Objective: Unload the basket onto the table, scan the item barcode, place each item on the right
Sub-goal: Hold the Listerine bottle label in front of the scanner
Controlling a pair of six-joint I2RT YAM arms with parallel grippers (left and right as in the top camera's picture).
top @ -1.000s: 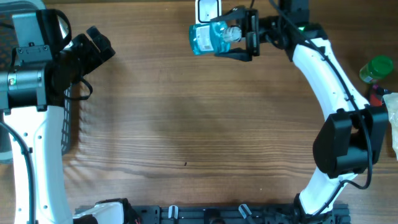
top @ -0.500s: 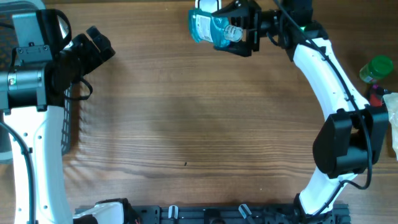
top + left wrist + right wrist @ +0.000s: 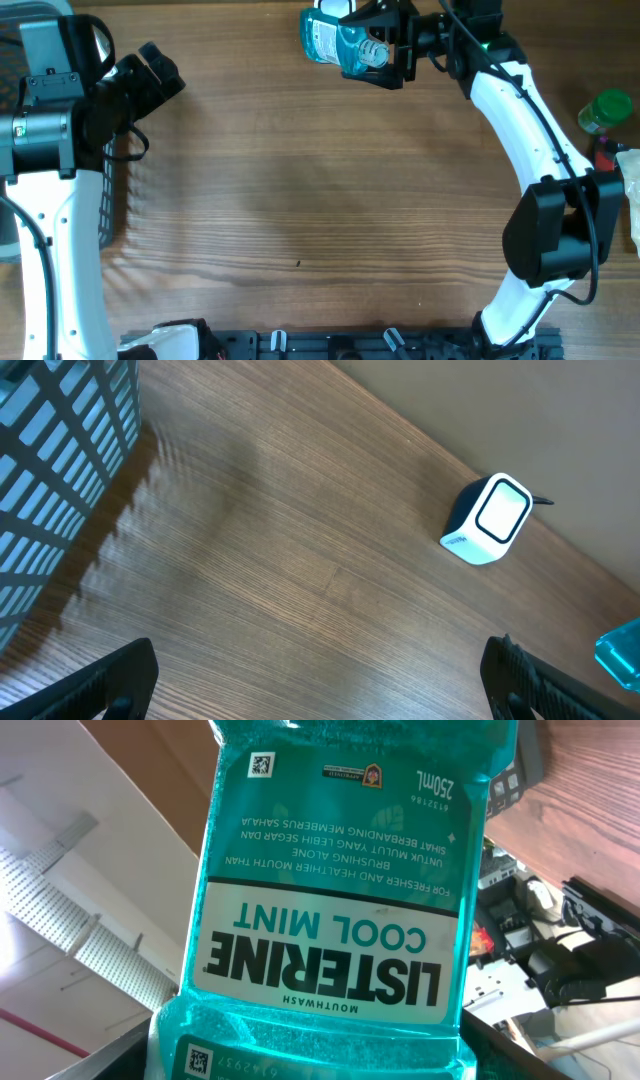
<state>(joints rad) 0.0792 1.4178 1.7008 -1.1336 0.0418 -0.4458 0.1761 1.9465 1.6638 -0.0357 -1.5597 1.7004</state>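
Observation:
My right gripper [image 3: 380,48] is shut on a teal Listerine mouthwash bottle [image 3: 335,42], held off the table at the far edge. The bottle covers most of the white barcode scanner [image 3: 330,8] there. In the right wrist view the bottle [image 3: 340,890] fills the frame, its front label facing the camera upside down, and hides my fingers. The left wrist view shows the scanner [image 3: 490,520] standing on the wood with its window lit, and a teal corner of the bottle [image 3: 622,650] at the right edge. My left gripper [image 3: 160,68] hangs open and holds nothing near the left side.
A wire basket [image 3: 112,190] stands at the table's left edge, seen also as the basket [image 3: 55,470] in the left wrist view. A green-capped item [image 3: 605,110] and other goods lie at the far right edge.
My right gripper has carried the bottle towards the far edge and slightly left, so it now covers most of the scanner. The left arm has not moved.

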